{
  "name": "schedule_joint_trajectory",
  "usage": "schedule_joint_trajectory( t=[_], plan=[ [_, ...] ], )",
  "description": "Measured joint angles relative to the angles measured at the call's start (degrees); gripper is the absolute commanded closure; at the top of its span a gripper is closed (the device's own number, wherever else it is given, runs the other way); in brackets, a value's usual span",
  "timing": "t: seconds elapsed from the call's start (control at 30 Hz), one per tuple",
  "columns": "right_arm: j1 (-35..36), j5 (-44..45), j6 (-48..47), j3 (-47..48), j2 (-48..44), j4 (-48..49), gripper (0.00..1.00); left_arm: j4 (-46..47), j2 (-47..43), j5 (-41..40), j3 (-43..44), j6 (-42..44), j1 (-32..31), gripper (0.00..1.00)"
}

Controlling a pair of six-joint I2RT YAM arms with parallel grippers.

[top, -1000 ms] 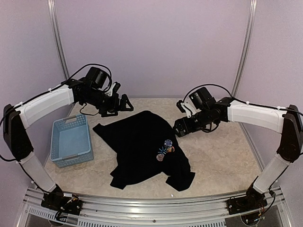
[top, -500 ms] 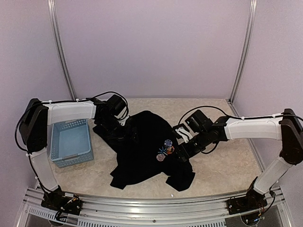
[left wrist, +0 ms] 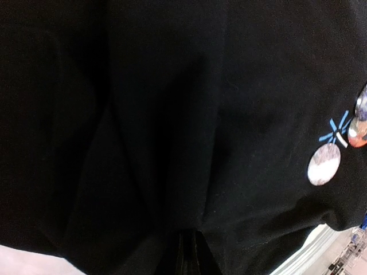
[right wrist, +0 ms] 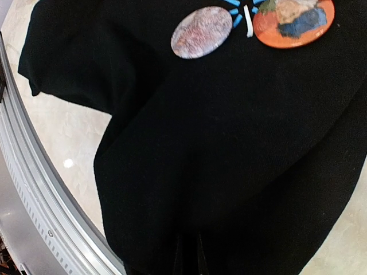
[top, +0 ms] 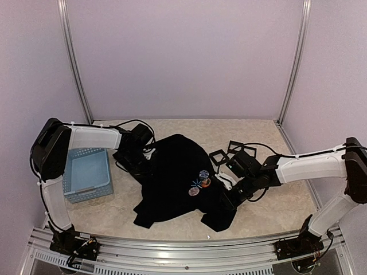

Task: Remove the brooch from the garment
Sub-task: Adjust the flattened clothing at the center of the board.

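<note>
The black garment (top: 172, 186) lies crumpled in the middle of the table. Three round brooches are pinned around its small blue mark (top: 198, 183): a grey one (top: 194, 191), an orange one (top: 206, 182) and a bluish one (top: 203, 173). My left gripper (top: 149, 166) is at the garment's left edge and shut on a fold of the cloth (left wrist: 186, 252). My right gripper (top: 225, 197) is at its right edge, just right of the brooches, nearly shut. The right wrist view shows the grey brooch (right wrist: 201, 32) and the orange brooch (right wrist: 293, 23) close ahead.
A light-blue basket (top: 88, 173) stands left of the garment, beside my left arm. The metal front rail (top: 189, 252) runs along the near table edge, close to the garment's lower hem (right wrist: 34, 189). Walls enclose the back and sides.
Both arms came down from the back of the table onto the garment's left and right edges. The left gripper went from open to shut on the cloth, the right one to nearly shut.
</note>
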Motion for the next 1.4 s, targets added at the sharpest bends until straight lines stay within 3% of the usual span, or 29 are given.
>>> schedule_joint_trajectory(
  t=[0.27,0.37,0.43,0.5,0.53,0.73,1.07,1.33,1.4],
  plan=[
    [0.4,1.0,4.0,-4.3,-4.7,0.3,0.86,0.0,0.4,-1.7,7.1,4.0,7.4,0.94],
    [0.4,2.7,5.5,-4.2,-7.2,0.1,0.79,0.6,1.6,-1.5,12.7,6.3,9.5,0.90],
    [0.4,4.2,6.2,-3.5,-9.1,-0.1,0.71,0.6,1.9,-1.7,14.4,7.4,9.8,0.79],
    [-0.3,5.3,7.1,-2.4,-10.6,0.0,0.65,0.3,1.9,-1.8,14.7,8.0,9.6,0.54],
    [-0.7,5.5,7.5,-2.0,-11.1,0.4,0.62,0.1,1.9,-1.9,14.6,8.3,9.5,0.48],
    [-6.4,4.9,8.9,-1.3,-10.1,4.0,0.57,0.2,-2.0,-0.8,9.2,5.8,8.5,0.25],
    [-12.0,0.1,6.6,7.2,5.1,7.5,0.54,0.0,-7.0,-2.7,3.3,0.5,-0.7,0.09],
    [-12.7,-1.0,5.1,9.2,10.2,8.0,0.55,-3.4,-6.6,-7.1,0.8,-2.4,-1.5,0.07],
    [-13.2,-1.0,5.0,9.3,10.6,8.1,0.56,-3.6,-6.6,-7.5,0.0,-2.7,-1.7,0.02]
  ],
)
